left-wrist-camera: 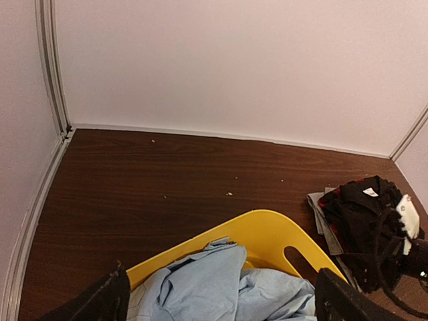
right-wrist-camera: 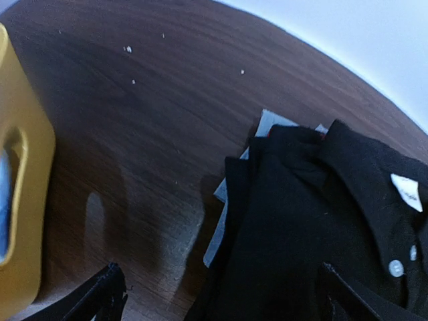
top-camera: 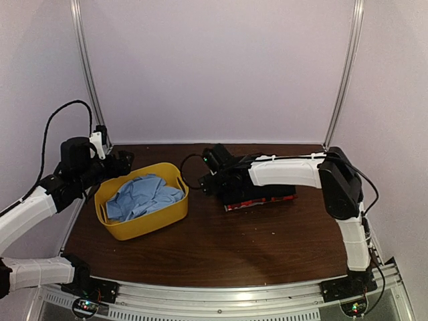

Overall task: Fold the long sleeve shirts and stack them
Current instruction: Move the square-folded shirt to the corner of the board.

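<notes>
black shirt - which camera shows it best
The right wrist view: the black shirt sits close up, its collar, white label and pale buttons clear. The top external view has it mostly hidden under the right arm. The left wrist view shows it small at the right edge, partly behind a cable.

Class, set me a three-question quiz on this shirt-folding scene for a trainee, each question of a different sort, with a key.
1. True or false: the crumpled light blue cloth shirt lies inside the yellow plastic basket.
2. Where is the folded black cloth shirt with pale buttons? A in the basket; B atop a pile of folded cloth on the brown wooden table; C hanging over the basket's rim.
3. Fill in: the left gripper and the right gripper are both ____.
Key: 1 true; 2 B; 3 open.
</notes>
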`<state>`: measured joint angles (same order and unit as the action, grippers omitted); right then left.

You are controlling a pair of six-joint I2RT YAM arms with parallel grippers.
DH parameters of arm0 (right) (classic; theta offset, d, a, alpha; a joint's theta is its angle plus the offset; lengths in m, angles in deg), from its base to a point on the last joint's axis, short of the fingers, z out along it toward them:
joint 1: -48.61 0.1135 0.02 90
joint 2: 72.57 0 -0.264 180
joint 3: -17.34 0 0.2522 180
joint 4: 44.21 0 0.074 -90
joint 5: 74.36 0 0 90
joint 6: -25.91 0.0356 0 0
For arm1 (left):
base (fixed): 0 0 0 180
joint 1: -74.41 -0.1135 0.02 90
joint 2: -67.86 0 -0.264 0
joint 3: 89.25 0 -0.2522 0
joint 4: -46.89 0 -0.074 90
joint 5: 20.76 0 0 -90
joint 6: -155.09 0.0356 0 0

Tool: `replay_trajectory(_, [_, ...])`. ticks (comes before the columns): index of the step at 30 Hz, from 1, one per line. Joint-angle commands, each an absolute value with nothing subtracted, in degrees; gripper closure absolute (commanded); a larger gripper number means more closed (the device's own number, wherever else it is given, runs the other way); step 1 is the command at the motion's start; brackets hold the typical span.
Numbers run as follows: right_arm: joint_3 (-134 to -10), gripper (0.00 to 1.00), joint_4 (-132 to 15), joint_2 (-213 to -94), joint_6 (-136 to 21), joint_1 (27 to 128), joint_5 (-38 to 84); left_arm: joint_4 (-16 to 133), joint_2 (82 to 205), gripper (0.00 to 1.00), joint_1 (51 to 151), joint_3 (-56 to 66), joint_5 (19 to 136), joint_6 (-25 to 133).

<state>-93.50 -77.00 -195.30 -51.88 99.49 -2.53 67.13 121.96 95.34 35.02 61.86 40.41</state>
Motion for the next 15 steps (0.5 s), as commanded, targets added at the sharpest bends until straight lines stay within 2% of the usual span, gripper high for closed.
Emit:
replay_trajectory(1, [-98.8,0.00,-84.7,-201.7,-50.3,99.5,-9.3,65.2,122.3,0.02,94.9,34.6,62.9,41.2])
replay_trajectory(8, [-97.7,0.00,-88.2,-205.2,-48.4,92.8,-13.5,65.0,122.7,0.02,94.9,34.8,63.3,41.0])
replay_trajectory(15, [-85.0,0.00,-82.7,-197.3,-49.5,82.1,-13.4,65.3,122.5,0.02,94.9,34.6,63.0,41.1])
